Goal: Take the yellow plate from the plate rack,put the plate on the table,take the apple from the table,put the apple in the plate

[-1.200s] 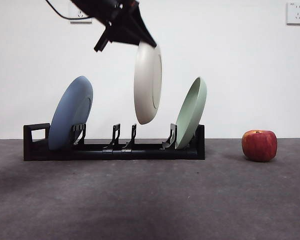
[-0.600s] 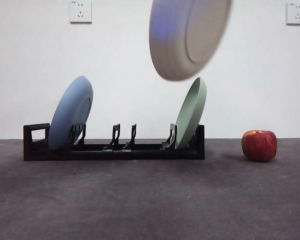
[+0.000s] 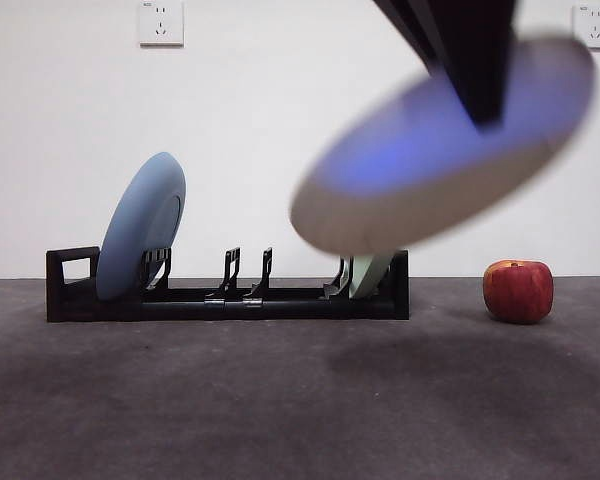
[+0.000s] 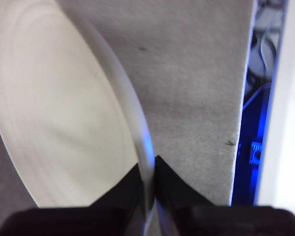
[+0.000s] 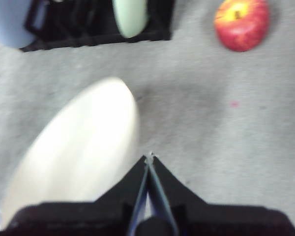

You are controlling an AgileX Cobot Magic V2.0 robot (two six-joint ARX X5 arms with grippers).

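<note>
The yellow plate (image 3: 440, 150) hangs tilted and blurred in the air, in front of the right end of the plate rack (image 3: 280, 300). My left gripper (image 4: 148, 169) is shut on its rim, and the plate's cream face (image 4: 59, 113) fills the left part of that wrist view; in the front view this gripper (image 3: 485, 110) comes down from the top. The red apple (image 3: 519, 291) rests on the table (image 3: 280, 400) to the right of the rack. My right gripper (image 5: 150, 158) is shut and empty, high above the table, with the plate (image 5: 83, 157) below and beside it and the apple (image 5: 242, 23) farther off.
A blue plate (image 3: 142, 225) stands in the rack's left slots by the loop handle. A pale green plate (image 3: 372, 272) at the rack's right end is mostly hidden behind the held plate. The table's edge (image 4: 243, 123) shows in the left wrist view.
The yellow plate has swung from upright above the rack to a tilted pose, moving right, lower and nearer the camera. The arm now covers the top right.
</note>
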